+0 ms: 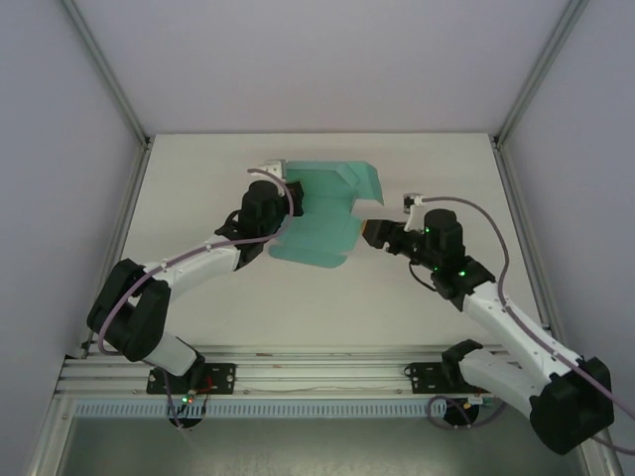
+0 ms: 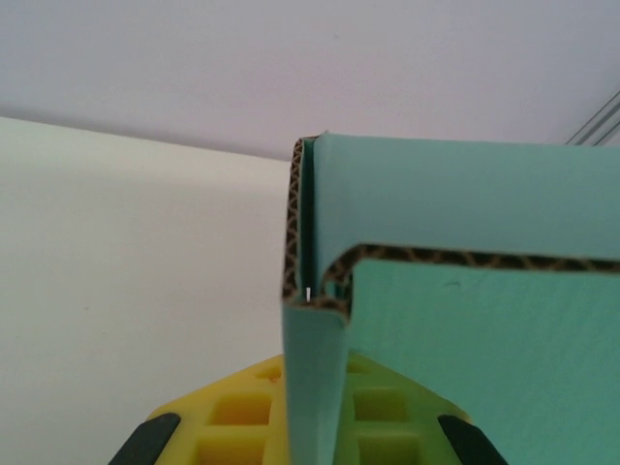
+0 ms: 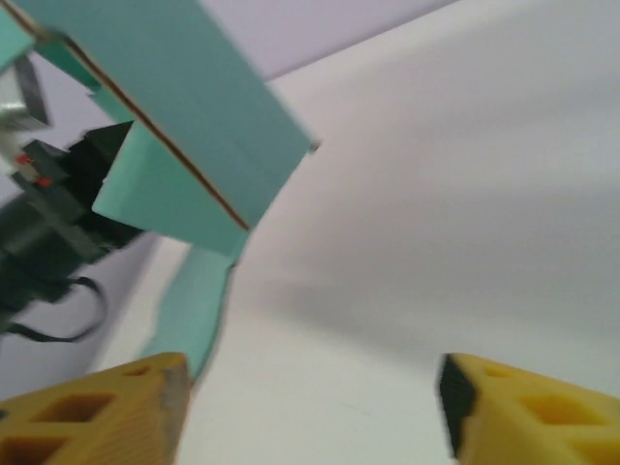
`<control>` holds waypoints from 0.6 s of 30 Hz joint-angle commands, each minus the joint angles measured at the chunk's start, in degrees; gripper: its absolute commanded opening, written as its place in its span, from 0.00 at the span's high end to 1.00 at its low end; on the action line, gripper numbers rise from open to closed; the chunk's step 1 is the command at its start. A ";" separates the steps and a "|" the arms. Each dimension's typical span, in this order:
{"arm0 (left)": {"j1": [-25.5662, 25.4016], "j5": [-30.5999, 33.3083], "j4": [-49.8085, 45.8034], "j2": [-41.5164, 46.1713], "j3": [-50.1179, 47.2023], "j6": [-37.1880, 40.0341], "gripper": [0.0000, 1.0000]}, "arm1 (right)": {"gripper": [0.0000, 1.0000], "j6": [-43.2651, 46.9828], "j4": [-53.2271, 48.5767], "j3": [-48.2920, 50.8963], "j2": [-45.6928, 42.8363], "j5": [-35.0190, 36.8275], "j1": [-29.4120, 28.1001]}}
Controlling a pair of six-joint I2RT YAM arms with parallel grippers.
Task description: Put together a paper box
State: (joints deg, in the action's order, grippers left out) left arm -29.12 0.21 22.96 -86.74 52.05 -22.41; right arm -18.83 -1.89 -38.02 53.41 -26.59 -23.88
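Mid-fold, with box (image 1: 322, 223) pinched by its left edge in left claw (image 1: 285, 195) and raised over mid worktop (image 1: 198, 174), right claw (image 3: 310, 407) gaping empty just right of it; next, probably, to close on the right flap and bend it along its crease.

Pinched between the left gripper (image 2: 310, 436) fingers: folded edge of the paper box (image 2: 465, 329), spreading ahead and rightward. Ahead-left of the spread right gripper (image 3: 310, 407), above the table (image 3: 436, 194): same box, near one finger.

White table (image 1: 327, 307), pale walls (image 1: 50, 149), aluminium frame (image 1: 106, 69)
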 commanded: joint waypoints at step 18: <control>-0.31 4.28 -4.52 0.19 1.00 5.46 1.00 | 0.21 30.72 -22.03 -23.10 16.22 -17.70 12.10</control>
State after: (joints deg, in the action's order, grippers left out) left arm -29.15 2.59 19.64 -86.74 52.01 -17.85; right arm 3.66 -18.72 -58.70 68.20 -32.08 -11.49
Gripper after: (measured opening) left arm 0.094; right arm 0.794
